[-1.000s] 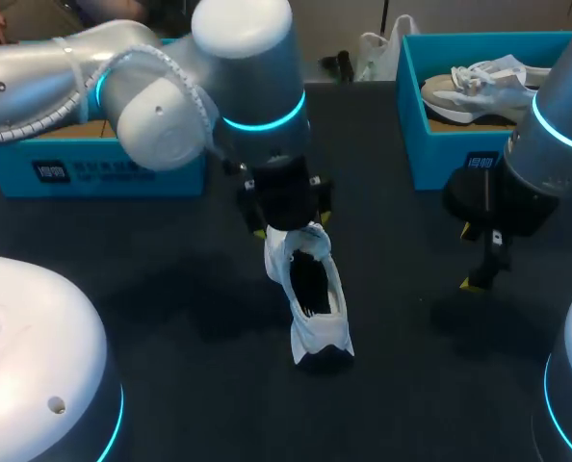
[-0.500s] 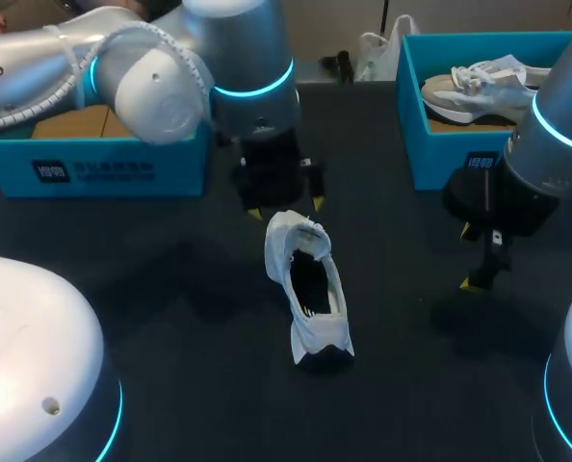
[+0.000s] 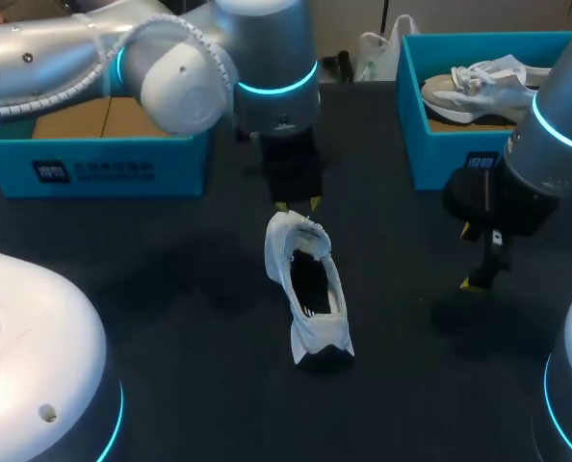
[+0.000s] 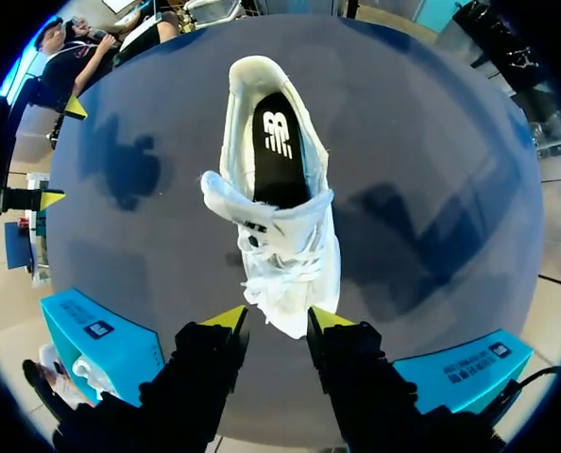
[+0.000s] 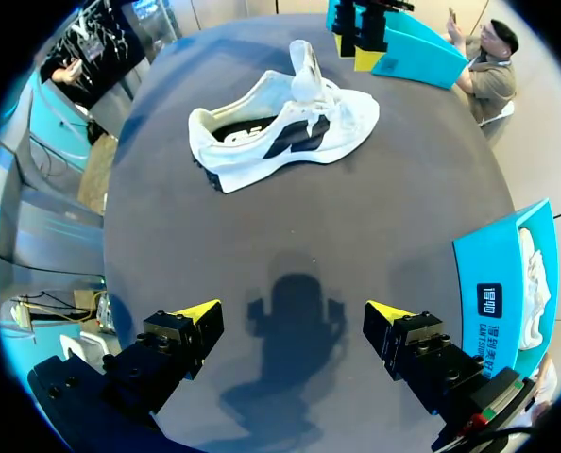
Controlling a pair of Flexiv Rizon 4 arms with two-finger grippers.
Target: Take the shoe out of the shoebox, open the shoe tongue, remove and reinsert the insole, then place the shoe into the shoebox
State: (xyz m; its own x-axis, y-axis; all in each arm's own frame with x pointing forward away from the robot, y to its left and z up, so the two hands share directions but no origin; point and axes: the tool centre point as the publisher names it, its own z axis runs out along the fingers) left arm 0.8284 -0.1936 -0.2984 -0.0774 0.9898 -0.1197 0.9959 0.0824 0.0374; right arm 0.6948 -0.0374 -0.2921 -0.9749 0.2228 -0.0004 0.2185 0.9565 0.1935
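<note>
The shoe (image 4: 279, 217) sits toe-first just ahead of our left gripper's (image 4: 278, 321) narrowly parted, empty fingers; our right gripper (image 5: 295, 316) hangs wide open, well apart. We judge it light and soft-sided, so pinch the tongue.

Silver-grey arms (image 3: 36, 48), glowing cyan rings (image 3: 276, 89), ribbed white cable (image 3: 95, 69), black wrist housings (image 3: 291, 168), yellow-tipped fingers (image 4: 226, 318).

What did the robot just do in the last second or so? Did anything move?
The left gripper, which was over the far end of the white shoe, drew back from it, and its fingers are closing now. The shoe lies where it was, and the right gripper hangs unmoved, open.
</note>
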